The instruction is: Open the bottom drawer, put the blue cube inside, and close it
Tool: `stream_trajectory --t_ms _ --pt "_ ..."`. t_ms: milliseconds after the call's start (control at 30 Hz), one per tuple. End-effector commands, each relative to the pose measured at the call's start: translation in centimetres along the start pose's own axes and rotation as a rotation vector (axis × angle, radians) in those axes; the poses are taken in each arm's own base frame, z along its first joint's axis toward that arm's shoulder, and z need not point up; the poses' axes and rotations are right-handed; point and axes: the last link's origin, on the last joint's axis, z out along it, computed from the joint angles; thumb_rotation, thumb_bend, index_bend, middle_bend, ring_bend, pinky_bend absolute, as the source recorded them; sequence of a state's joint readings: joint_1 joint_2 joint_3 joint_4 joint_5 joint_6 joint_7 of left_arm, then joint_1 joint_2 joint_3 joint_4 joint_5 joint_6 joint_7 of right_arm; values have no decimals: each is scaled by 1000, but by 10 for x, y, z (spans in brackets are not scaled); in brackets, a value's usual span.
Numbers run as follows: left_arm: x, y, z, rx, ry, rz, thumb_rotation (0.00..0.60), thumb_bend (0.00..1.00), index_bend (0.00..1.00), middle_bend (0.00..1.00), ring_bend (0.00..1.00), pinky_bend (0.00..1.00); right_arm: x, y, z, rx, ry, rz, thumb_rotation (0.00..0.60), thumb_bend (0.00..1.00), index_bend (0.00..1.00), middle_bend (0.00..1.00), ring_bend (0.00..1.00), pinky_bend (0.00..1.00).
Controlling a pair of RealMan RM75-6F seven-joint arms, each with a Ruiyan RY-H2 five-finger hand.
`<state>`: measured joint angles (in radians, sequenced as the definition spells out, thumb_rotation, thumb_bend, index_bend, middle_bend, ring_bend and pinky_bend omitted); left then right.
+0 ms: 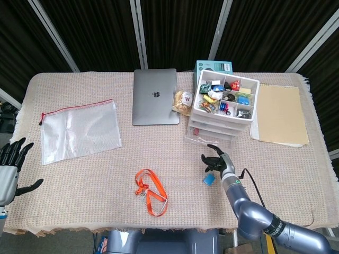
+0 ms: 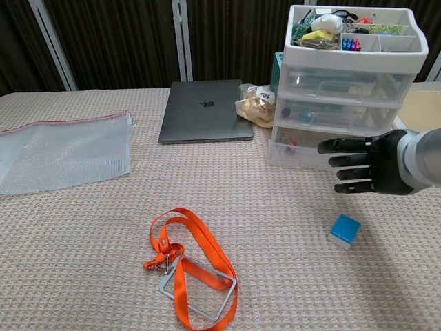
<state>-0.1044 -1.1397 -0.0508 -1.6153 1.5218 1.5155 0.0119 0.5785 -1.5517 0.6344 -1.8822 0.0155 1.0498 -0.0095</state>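
- Blue cube sits on the table just below the right hand, apart from it, nothing touching it. Small, light blue top, one corner toward the camera; upright on the woven cloth.
- Right hand held above the table, fingers spread and pointing left across the drawer front, holding nothing. In the head view the right hand lies between cube and drawers.
- Bottom drawer just behind the right hand, pulled out a little from the drawer unit; clear plastic, small items faintly visible inside. Open tray on top holds mixed small items.
- Snack bag and closed laptop left of the unit, well beyond the hand.
- Orange lanyard with metal clip, well left of the cube.
- Clear zip pouch at far left.
- Manila folder to the right of the unit.
- Left hand at the table's left edge, fingers spread, holding nothing.
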Motion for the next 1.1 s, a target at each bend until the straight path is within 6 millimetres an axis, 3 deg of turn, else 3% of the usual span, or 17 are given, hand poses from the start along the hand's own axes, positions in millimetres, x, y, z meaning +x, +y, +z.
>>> stream_trajectory --t_ms 33,400,567,833,1100 --pt "0 0 0 1 -2 1 600 174 100 0 0 0 20 -4 -1 52 105 -257 600 360 163 862 852 652" --pt "-1 1 0 5 -6 -1 600 173 102 0 0 0 37 5 12 40 211 -473 600 361 168 862 852 651" --pt "-1 0 0 7 -10 -6 600 172 102 0 0 0 41 9 19 38 254 -564 600 364 246 861 852 652" --pt "-1 1 0 9 -14 -9 600 173 103 0 0 0 43 17 22 15 266 -599 600 374 350 862 853 651" --pt "-2 1 0 13 -19 -14 600 174 105 0 0 0 38 29 14 12 223 -620 600 375 357 862 853 652"
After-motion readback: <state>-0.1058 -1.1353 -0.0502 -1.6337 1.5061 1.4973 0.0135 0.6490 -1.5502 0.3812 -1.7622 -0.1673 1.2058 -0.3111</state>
